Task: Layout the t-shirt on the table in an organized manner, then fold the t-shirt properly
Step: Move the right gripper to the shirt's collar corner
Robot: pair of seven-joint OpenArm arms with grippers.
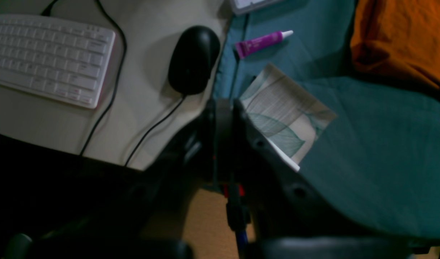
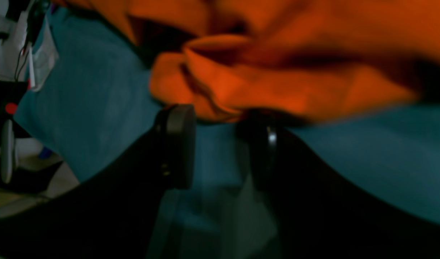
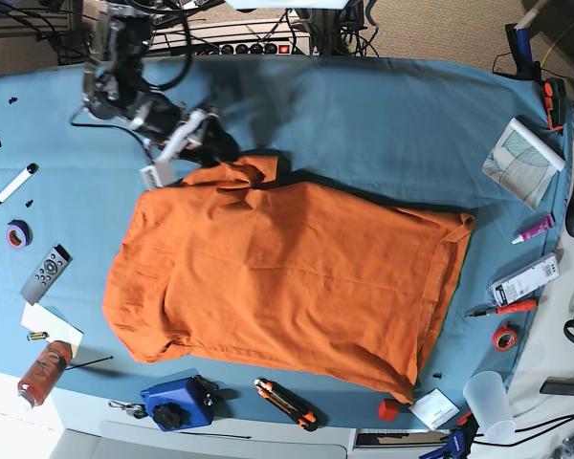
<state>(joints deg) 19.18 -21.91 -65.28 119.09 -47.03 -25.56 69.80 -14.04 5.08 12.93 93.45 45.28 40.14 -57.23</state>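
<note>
One t-shirt (image 3: pixel 287 282), orange, lay spread across the table (image 3: pixel 383 115). Right gripper (image 2: pixel 214 144), jaws parted, sat at its bunched sleeve (image 2: pixel 205 82). Left gripper (image 1: pixel 223 111), jaws together and empty, appeared only in its wrist view, beside a leaf-patterned booklet (image 1: pixel 288 111).

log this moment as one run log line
phase: spreading t-shirt | right gripper: open, at bunched sleeve | left gripper: shut, empty, off by the notebook | shirt: mostly flat on table

Pale desk (image 1: pixel 148 64) beside tan floor (image 1: pixel 202 219)
</note>
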